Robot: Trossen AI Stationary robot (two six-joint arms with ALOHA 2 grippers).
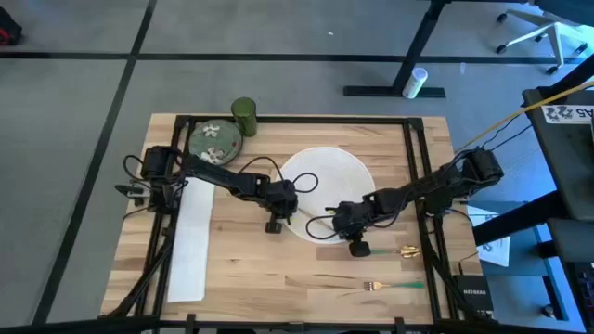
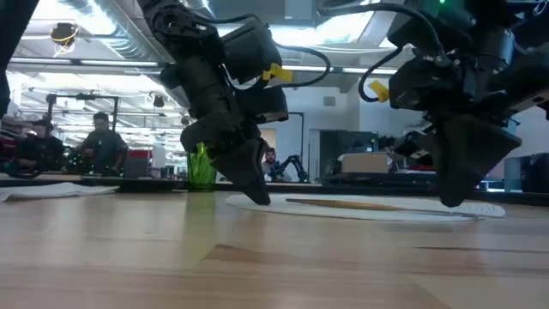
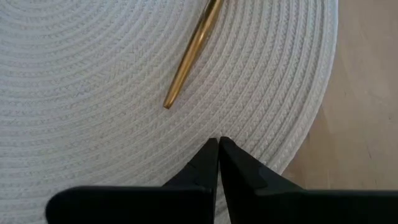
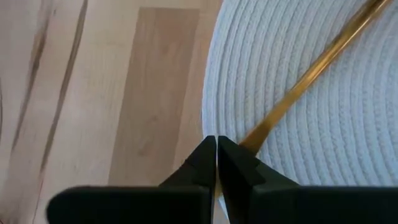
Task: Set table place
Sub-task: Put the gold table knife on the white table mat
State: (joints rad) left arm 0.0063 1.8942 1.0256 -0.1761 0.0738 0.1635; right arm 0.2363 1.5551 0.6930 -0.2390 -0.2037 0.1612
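A round white woven placemat (image 1: 325,176) lies in the middle of the table (image 1: 278,297). On it lies a thin gold utensil (image 3: 189,56), level (image 2: 369,203). My left gripper (image 1: 276,223) is shut, pointing down over the placemat just inside its near left edge (image 3: 217,140). My right gripper (image 1: 357,246) is shut, pointing down at the placemat's near right edge (image 4: 216,138), where the gold utensil's end (image 4: 255,138) runs in behind one finger. My left gripper's shut tips (image 2: 262,199) come down from above onto the placemat's rim (image 3: 267,155); I cannot tell whether they touch it. My right gripper's shut fingers stand from above over the gold utensil's end (image 4: 252,142). One finger hides that end, so I cannot tell whether it is pinched, pressed or untouched.
A green cup (image 1: 244,116) and a floral dish (image 1: 215,139) stand at the far left. A white folded cloth (image 1: 190,246) lies along the left side. A fork with a green handle (image 1: 394,286) and a small gold piece (image 1: 408,250) lie near the right front.
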